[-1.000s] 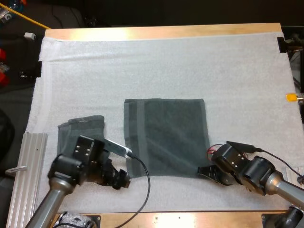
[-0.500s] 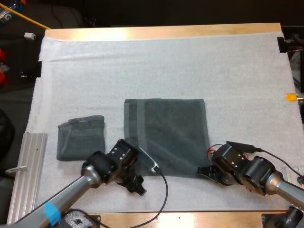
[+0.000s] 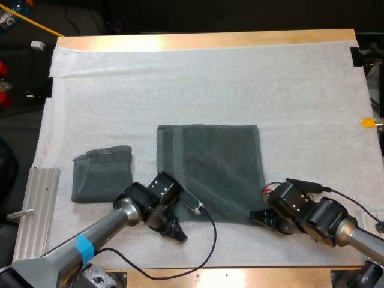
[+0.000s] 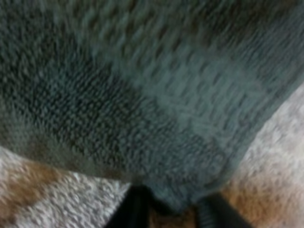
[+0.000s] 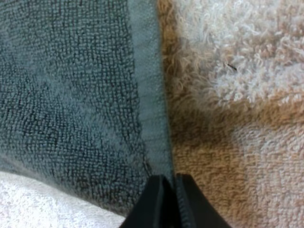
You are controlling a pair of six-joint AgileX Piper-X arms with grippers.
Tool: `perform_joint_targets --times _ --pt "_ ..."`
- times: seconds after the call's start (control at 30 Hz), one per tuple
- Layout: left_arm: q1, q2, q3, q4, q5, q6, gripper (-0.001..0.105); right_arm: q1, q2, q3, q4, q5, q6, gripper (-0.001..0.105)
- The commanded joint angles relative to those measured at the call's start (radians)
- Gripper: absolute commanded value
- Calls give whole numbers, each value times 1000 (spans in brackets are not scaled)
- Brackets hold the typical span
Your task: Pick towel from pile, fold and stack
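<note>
This looks like a robotics lab bench. A pale wooden table point(image 3: 204, 39) carries a white fleecy mat point(image 3: 240, 84), a ribbed silver aluminium rail point(image 3: 33, 210) lies along its left side, and two grey metal robot arms point(image 3: 99, 231) reach over the mat.

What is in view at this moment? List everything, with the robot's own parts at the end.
spread towel: one, dark grey-green, flat at the middle of the mat
folded towel: one, dark grey-green, on the mat left of the spread towel, apart from it
mat: one, white, covering most of the table
table: one, wooden, bare along the far edge
metal rail: one, silver, beside the mat's near left edge
left gripper: one, black, jaws open either side of the spread towel's near left corner
right gripper: one, black, jaws shut on the spread towel's hem at its near right corner
</note>
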Motion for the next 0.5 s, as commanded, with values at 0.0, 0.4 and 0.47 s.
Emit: perform_joint_targets --times 0.0,0.4,0.47 --pt "-4 2 -20 5 -2 -11 7 4 -7 0 17 9 -8 0" --pt "-13 -81 -125 222 11 -14 0 4 -69 -11 23 19 -22 0" --pt "-42 -129 -134 280 11 -12 0 4 -114 -15 31 20 -15 0"
